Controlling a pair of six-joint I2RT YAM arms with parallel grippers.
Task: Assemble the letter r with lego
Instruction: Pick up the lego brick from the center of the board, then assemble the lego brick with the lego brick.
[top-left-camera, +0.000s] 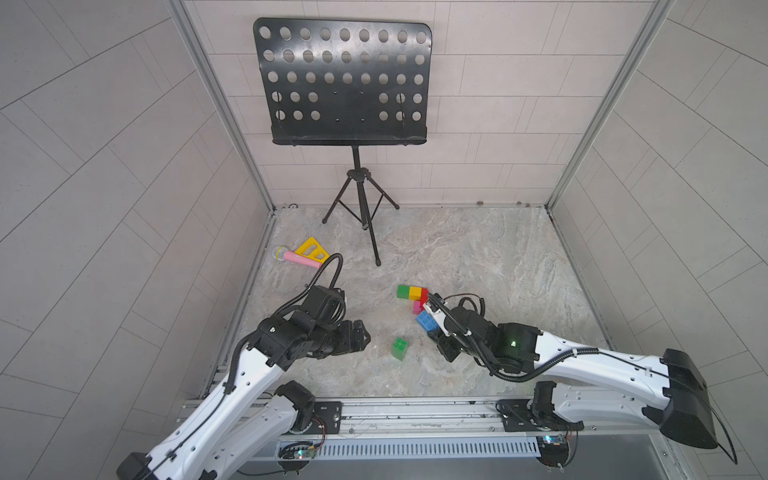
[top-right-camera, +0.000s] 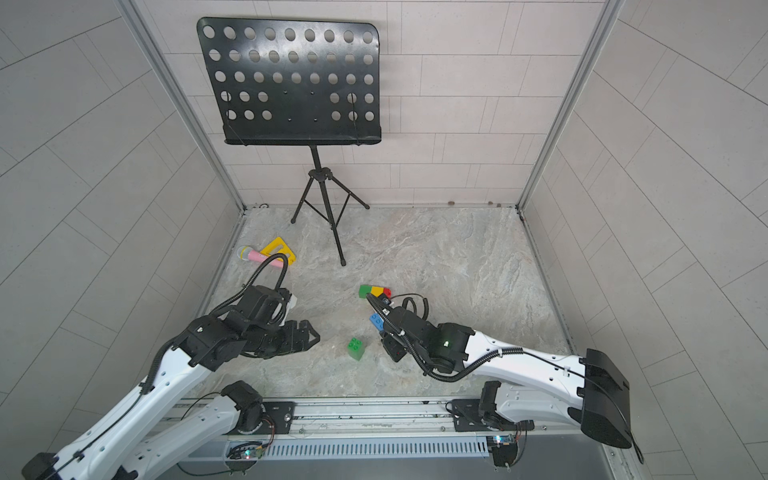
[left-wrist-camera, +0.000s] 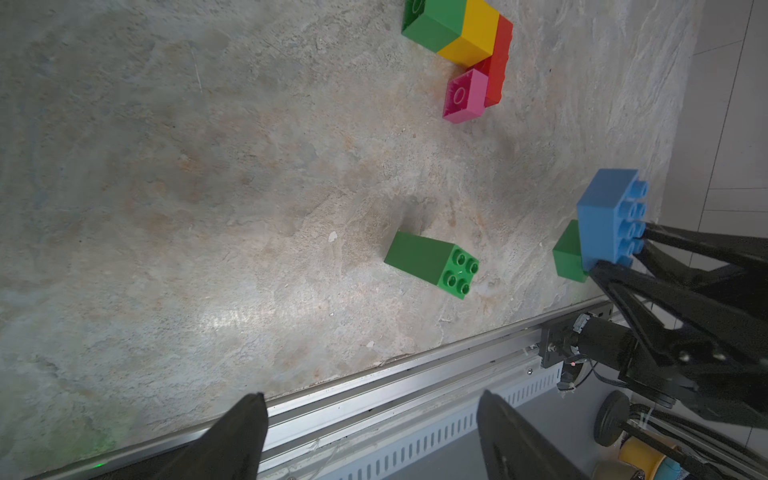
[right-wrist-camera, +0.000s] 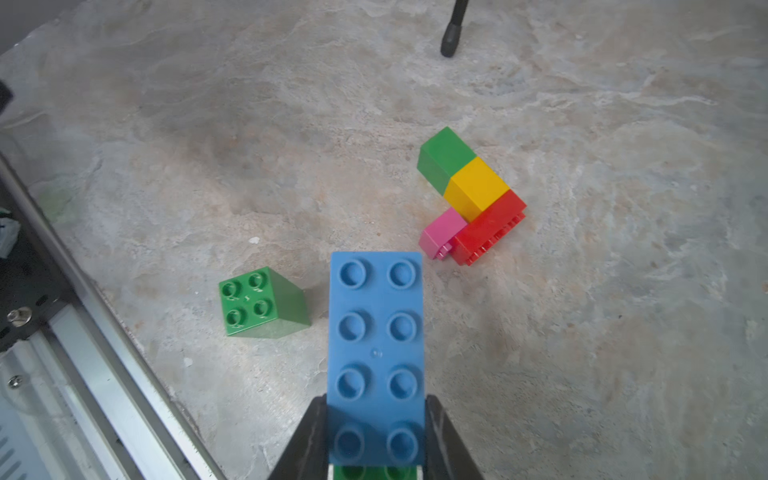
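Note:
My right gripper is shut on one end of a long blue lego brick, held just above the table with its studs up. A green brick hangs fixed under the gripped end. Beyond the blue brick lies a joined piece on its side: green, yellow, red and pink bricks. A loose tall green brick stands between the two arms. My left gripper hovers left of it, open and holding nothing; its fingertips are wide apart.
A black music stand stands at the back, one tripod foot reaching toward the middle. A pink toy microphone and a yellow triangular toy lie at the back left. A metal rail runs along the front edge.

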